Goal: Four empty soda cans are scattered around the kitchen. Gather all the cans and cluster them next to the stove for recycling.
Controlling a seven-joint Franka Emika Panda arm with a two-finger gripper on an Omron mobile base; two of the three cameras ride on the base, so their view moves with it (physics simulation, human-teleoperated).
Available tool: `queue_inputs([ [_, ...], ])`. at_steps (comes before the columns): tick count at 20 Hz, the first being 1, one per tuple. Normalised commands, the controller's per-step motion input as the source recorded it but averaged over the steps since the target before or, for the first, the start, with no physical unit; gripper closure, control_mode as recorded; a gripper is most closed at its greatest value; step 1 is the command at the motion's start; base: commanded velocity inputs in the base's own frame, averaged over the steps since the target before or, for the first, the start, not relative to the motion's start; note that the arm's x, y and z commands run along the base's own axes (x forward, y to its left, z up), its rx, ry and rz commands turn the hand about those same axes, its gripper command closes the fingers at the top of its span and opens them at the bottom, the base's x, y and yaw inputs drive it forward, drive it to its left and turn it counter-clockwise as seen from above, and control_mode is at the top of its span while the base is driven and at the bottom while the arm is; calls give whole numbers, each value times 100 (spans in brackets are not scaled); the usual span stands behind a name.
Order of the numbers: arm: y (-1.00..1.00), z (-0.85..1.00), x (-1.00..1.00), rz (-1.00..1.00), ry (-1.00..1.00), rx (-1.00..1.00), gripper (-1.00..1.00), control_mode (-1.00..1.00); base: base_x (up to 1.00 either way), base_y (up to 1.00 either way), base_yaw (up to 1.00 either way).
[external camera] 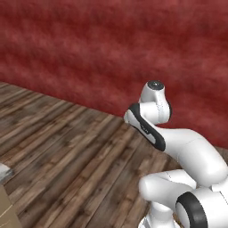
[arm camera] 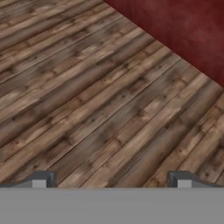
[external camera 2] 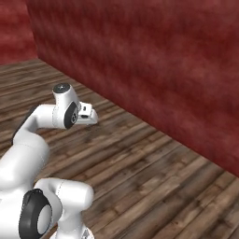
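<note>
The arm is folded close over the base, a carried posture judged suited to driving rather than reaching. The gripper (arm camera: 111,179) is spread wide with nothing between its tips; in the hand view the two fingertips (arm camera: 41,179) stand far apart at 6 o'clock above bare wooden floor (arm camera: 87,100). In the right base view the gripper (external camera 2: 88,114) is pointed forward and down. A red wall (external camera: 111,49) runs across 12 o'clock in both base views. A pale cabinet corner (external camera: 6,209) is noted at 8 o'clock in the left base view. No soda cans and no stove can be located from here; their whereabouts cannot be told. The search is judged not yet under way.
</note>
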Motion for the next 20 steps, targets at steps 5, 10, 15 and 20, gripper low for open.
queue_inputs([
  [5,0,0,0,0,0,0,-100,100,70,-1,4],
  [10,0,0,0,0,0,0,-100,100,69,0,8],
  [15,0,0,0,0,0,0,-100,100,65,0,16],
  [20,0,0,0,0,0,0,-100,100,61,0,26],
])
